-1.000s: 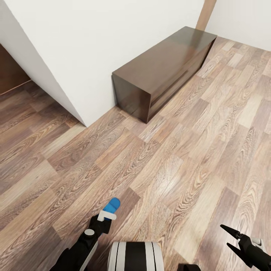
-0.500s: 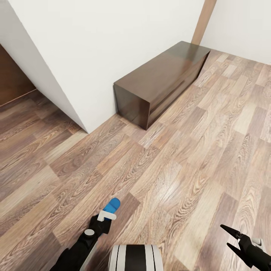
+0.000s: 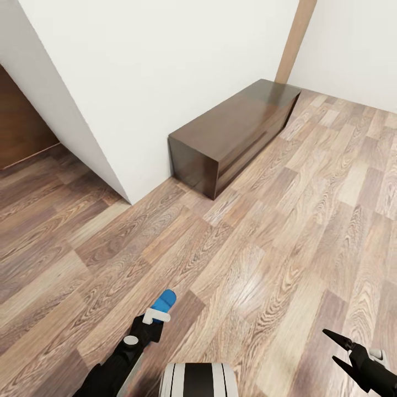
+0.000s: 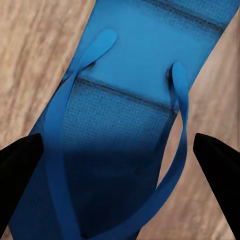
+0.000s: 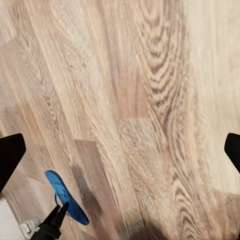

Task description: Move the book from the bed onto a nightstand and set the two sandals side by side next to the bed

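Being held by the left claw above the wood-plank floor is a blue sandal; the right claw is being kept wide, nothing between its fingers.

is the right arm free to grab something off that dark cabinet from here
Probably not. The right gripper is open and empty, but the dark cabinet stands far across bare floor against the wall. The robot would likely need to drive closer first.

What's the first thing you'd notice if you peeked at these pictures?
The bright blue sandal pops out first, pinched in the left gripper low over the wood-plank floor. Next comes the long dark-brown dresser standing against the white wall. The right gripper hangs open and empty at the lower right.
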Controlling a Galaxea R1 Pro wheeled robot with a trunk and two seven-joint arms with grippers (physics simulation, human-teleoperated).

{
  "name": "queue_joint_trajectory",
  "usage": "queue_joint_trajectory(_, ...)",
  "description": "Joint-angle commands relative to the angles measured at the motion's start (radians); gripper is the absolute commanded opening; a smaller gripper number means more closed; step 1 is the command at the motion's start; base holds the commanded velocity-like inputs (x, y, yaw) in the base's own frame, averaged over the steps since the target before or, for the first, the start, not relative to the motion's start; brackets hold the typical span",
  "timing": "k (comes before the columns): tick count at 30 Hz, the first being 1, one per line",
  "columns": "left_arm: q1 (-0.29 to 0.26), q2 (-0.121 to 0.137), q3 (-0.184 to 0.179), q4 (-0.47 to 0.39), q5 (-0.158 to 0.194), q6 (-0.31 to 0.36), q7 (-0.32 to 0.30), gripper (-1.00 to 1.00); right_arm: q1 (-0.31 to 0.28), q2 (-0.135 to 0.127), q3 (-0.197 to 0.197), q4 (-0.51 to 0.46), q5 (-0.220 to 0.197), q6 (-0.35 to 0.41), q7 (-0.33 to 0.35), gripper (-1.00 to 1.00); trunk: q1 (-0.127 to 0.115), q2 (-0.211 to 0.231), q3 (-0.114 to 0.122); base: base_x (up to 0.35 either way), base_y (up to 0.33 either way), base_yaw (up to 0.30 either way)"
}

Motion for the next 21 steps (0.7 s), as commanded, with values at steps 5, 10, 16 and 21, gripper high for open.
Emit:
queue_joint_trajectory(5,0.000,0.000,0.051,0.001,0.058,0.001,-0.002,-1.00,0.000,0.000,0.002,0.008,0.013,-0.002,-0.001,1.00,-0.002,0.001,0.019,0.000,0.000,0.000)
queue_joint_trajectory(10,0.002,0.009,0.113,0.004,0.181,-0.018,-0.027,-1.00,0.000,0.000,0.006,0.036,0.067,-0.006,-0.002,1.00,-0.005,0.002,0.038,0.000,0.000,0.000)
queue_joint_trajectory(16,0.010,0.053,0.130,0.006,0.267,-0.027,-0.140,-1.00,0.000,0.001,0.008,0.182,0.294,-0.110,0.004,1.00,-0.007,0.004,0.061,0.000,0.000,0.000)
queue_joint_trajectory(21,0.014,0.083,0.144,0.016,0.291,-0.028,-0.190,-1.00,0.000,0.002,0.009,0.241,0.414,-0.340,0.006,1.00,-0.010,0.005,0.081,0.000,0.000,0.000)
